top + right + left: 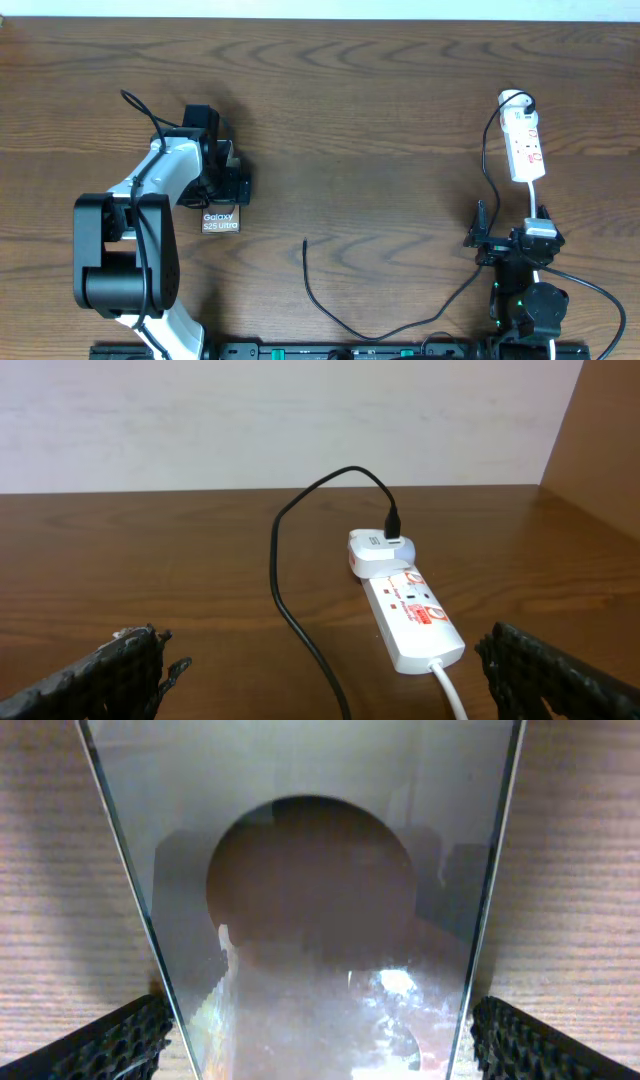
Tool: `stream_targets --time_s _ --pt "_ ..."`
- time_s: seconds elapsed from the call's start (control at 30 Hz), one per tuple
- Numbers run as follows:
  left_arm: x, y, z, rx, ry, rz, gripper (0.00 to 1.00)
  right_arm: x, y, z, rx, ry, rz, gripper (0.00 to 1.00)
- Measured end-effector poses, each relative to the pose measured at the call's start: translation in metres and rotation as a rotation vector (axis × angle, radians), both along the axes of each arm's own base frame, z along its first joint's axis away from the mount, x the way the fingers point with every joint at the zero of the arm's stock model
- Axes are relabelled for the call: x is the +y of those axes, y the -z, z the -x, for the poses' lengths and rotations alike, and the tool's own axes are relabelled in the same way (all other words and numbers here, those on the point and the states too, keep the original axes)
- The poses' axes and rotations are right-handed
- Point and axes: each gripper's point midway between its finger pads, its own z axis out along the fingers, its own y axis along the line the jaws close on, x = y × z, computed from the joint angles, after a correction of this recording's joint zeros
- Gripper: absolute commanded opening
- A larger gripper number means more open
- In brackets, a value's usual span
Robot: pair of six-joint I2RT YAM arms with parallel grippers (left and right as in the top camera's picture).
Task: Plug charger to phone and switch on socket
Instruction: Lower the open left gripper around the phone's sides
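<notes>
The phone (320, 870), a glossy flat slab with thin straight edges, sits between the left gripper's (320, 1025) ribbed black pads (120, 1040), which are open around its two long edges. Its long axis runs 12 to 6 in the wrist view. The right gripper's (327, 660) fingers are spread wide. The white oblong socket (415, 615) lies at 1 o'clock beyond them, pointing away. The charger's (308, 275) thin black cable curves across the wooden table (400, 120), its tip pointing to 12 overhead.

Dark wood-grain table (380, 120); white wall (250, 420) behind far edge; black rail (330, 352) along near edge.
</notes>
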Motion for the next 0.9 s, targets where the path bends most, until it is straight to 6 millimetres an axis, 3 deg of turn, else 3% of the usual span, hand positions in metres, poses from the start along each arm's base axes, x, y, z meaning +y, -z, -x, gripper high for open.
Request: stream_targets --time_s 0.9 --pt "0.0007 0.0003 -0.0096 -0.038 0.000 -0.005 0.98 0.0000 0.0000 0.0000 0.000 0.000 0.000 0.99"
